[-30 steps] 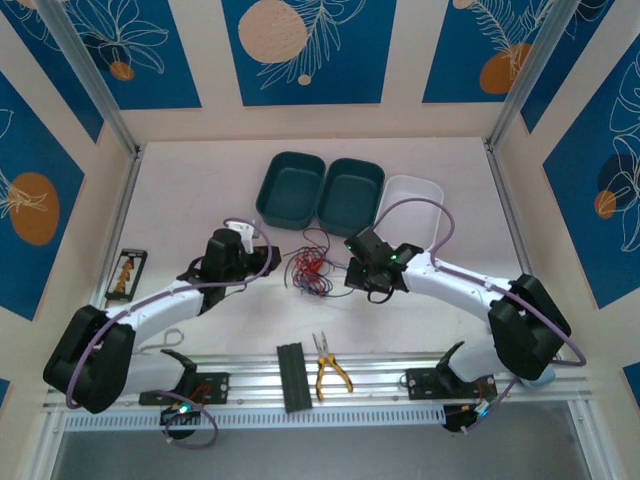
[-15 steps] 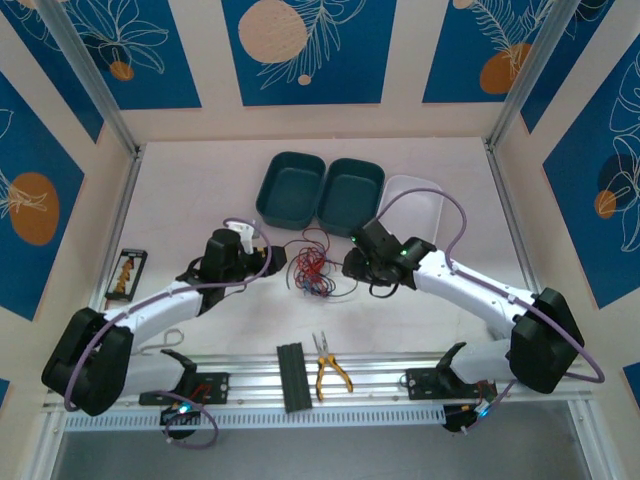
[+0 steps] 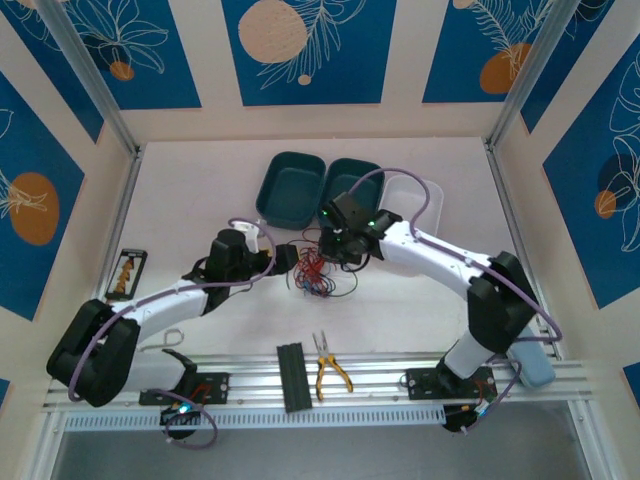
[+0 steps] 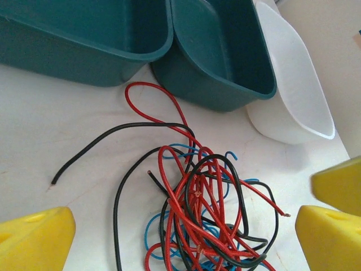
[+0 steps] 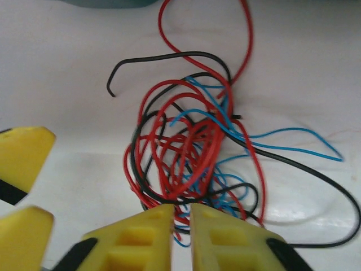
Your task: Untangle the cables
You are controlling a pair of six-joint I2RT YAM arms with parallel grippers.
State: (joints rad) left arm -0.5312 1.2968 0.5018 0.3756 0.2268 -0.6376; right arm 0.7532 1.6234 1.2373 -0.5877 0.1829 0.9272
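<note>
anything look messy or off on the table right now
The red, blue and black cables lie in one knotted heap on the table, just in front of the teal bins. The strands loop over each other and loose ends stick out. Nothing else looks spilled or damaged.

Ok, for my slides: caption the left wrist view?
Open left gripper facing tangled red, blue and black cables; two teal bins and a white bin behind.
</note>
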